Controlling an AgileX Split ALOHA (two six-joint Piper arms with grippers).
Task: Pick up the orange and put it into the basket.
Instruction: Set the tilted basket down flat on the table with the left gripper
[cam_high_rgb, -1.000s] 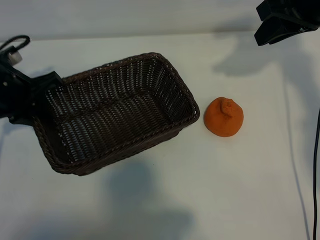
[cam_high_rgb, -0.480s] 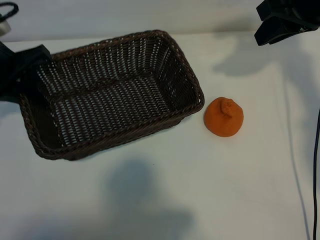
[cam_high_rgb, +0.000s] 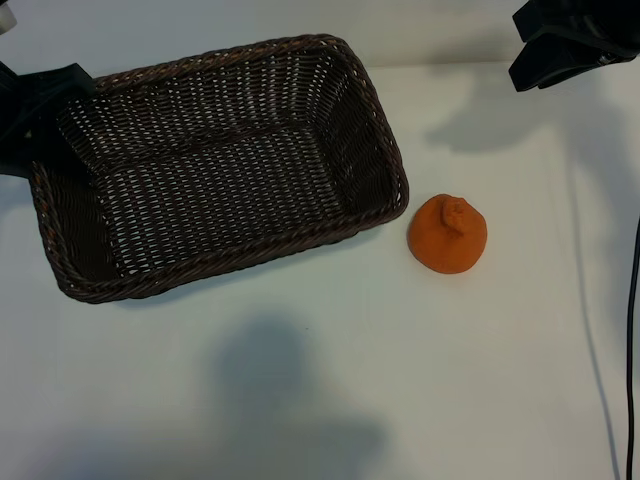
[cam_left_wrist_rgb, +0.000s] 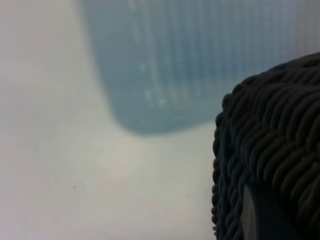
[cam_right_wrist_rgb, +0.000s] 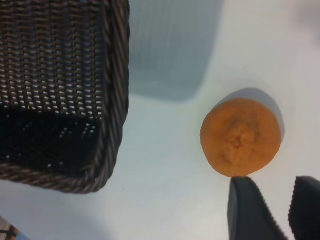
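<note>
Basket (cam_high_rgb: 215, 165) lifted by left gripper (cam_high_rgb: 45, 120) clamped on its rim, orange (cam_high_rgb: 447, 234) apart, right gripper (cam_right_wrist_rgb: 280, 210) part-open.

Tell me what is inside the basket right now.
Nothing: the basket shows only its woven floor and walls. The orange sits outside it on the table. The left tool covers the rim at one end.

1. I count one basket (cam_high_rgb: 215, 165), upper left of the frame.
2. I count one orange (cam_high_rgb: 447, 234), right of centre.
3. I count two grippers: left gripper (cam_high_rgb: 35, 115), right gripper (cam_high_rgb: 560, 45).
</note>
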